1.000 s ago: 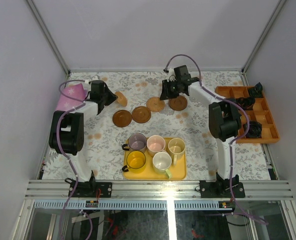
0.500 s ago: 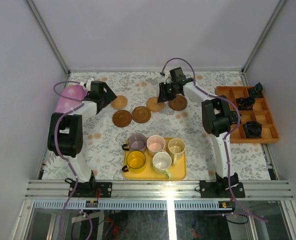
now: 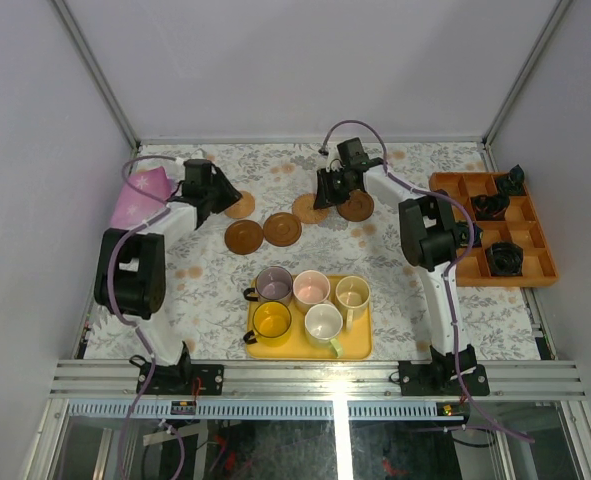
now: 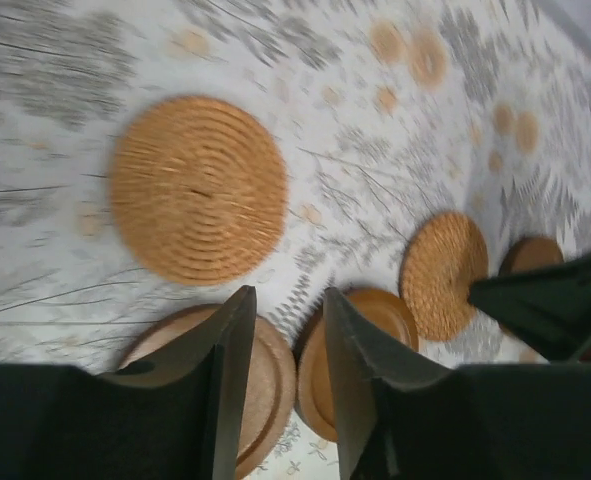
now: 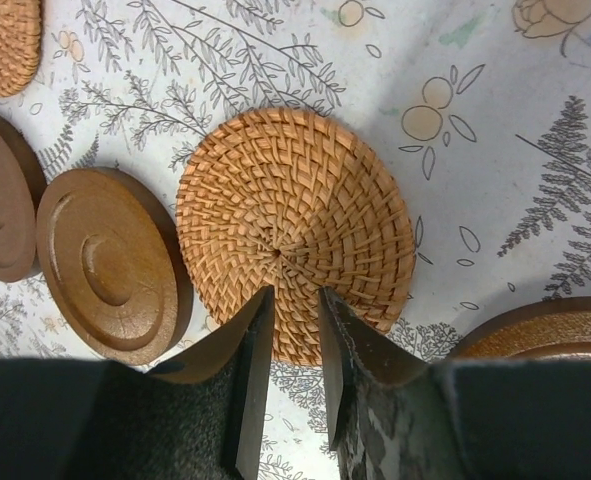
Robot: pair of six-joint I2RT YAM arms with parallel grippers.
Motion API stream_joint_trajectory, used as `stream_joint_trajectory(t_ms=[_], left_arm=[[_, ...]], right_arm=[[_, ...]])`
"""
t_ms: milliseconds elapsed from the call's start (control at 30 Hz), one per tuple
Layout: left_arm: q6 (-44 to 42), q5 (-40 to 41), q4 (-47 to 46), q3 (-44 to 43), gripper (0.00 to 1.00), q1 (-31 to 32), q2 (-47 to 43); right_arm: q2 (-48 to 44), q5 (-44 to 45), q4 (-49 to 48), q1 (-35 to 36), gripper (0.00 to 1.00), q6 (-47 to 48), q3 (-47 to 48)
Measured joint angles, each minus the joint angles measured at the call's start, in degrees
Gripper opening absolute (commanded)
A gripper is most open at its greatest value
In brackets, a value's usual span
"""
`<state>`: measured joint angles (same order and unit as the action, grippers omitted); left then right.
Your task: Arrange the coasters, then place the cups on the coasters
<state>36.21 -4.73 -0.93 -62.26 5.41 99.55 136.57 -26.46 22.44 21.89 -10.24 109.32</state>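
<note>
Your left gripper (image 4: pixel 287 300) has let go. A second ago it was closed on the left woven coaster (image 4: pixel 197 188); now that disc lies flat and free on the cloth, a little ahead of the fingertips and apart from them. The jaws stand partly open with nothing between them. Near those fingers sit the two wooden coasters (image 4: pixel 390 320), edge to edge or nearly so. I judge that one coaster is now placed, which leaves this hand free for another.

Well back from both hands, toward the arm bases, all five cups (image 3: pixel 311 290) stand on the yellow tray (image 3: pixel 360 348). None is on a coaster yet.

Your right gripper (image 5: pixel 295 298) has slid a little to its left and now sits over the near rim of the right woven coaster (image 5: pixel 295 215). Its jaws are narrow but parted and hold nothing; I cannot tell whether the tips touch the weave. That coaster has not shifted. A third wooden coaster (image 5: pixel 545 330) lies just off the fingers' right side. Arranging looks unfinished, since the five discs are bunched and uneven, so expect more spacing work before any cup moves.
</note>
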Motion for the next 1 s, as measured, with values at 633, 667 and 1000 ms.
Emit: stream_joint_trajectory(t_ms=[633, 667, 1000], left_arm=[[-8.5, -13.3, 6.2, -14.2, 0.20, 15.0, 14.1], [-8.6, -12.9, 6.8, -14.3, 0.20, 15.0, 14.1], [-11.1, -6.7, 14.4, -16.0, 0.18, 15.9, 14.6]], right_arm=[[-6.7, 14.3, 0.5, 0.7, 0.25, -0.7, -8.9], [-7.1, 15.0, 0.9, 0.7, 0.25, -0.8, -9.2], [-8.9, 16.5, 3.6, 0.6, 0.25, -0.8, -11.1]])
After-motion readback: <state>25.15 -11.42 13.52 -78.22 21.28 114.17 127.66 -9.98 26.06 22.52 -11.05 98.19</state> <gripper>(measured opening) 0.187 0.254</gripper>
